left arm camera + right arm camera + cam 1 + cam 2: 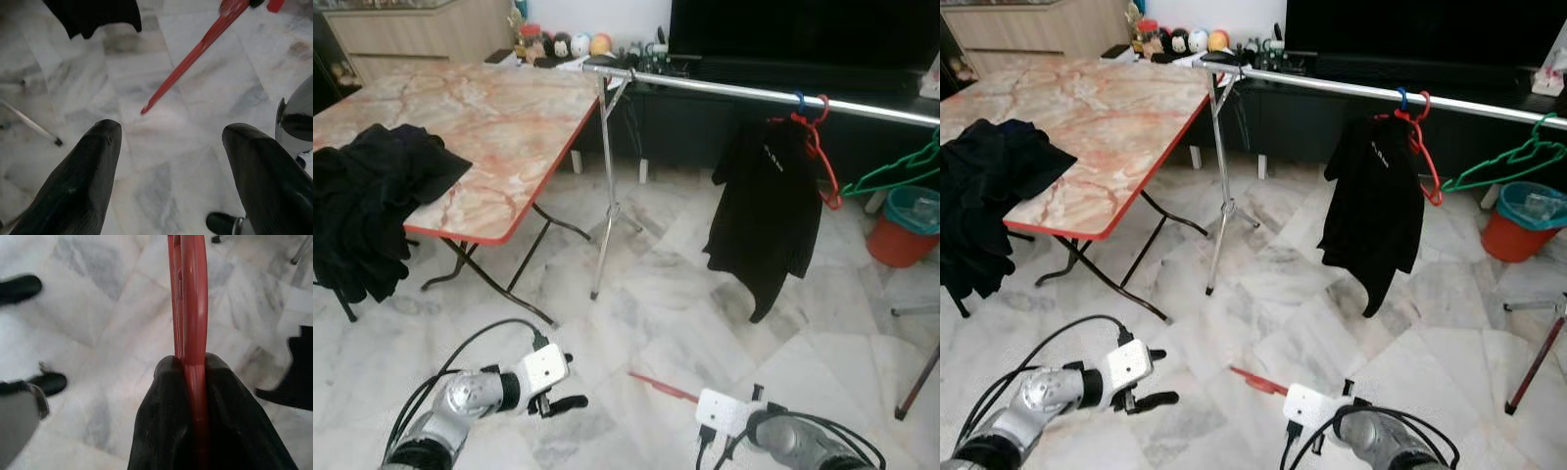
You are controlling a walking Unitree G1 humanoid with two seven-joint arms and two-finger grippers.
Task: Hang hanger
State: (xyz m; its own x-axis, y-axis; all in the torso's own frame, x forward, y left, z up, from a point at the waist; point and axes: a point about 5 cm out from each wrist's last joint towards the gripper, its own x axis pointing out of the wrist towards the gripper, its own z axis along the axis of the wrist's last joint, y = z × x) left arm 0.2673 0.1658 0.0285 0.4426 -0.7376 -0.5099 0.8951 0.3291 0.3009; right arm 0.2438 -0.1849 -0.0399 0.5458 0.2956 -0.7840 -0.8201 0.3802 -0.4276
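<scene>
Clearly the left gripper (570, 386) waits low over the floor, fingers (83, 186) spread and empty — free to help. Beside it the right gripper (190, 367) is clenched on the red hanger (191, 293), whose tip juts toward the left (661, 386). Beyond, the rail (754, 93) already carries a black jacket (766, 211) — the likely destination.

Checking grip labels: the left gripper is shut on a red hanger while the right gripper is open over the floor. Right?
Sides swapped. The right gripper is shut on the red hanger, per the right wrist view; the left gripper is open over the floor.
</scene>
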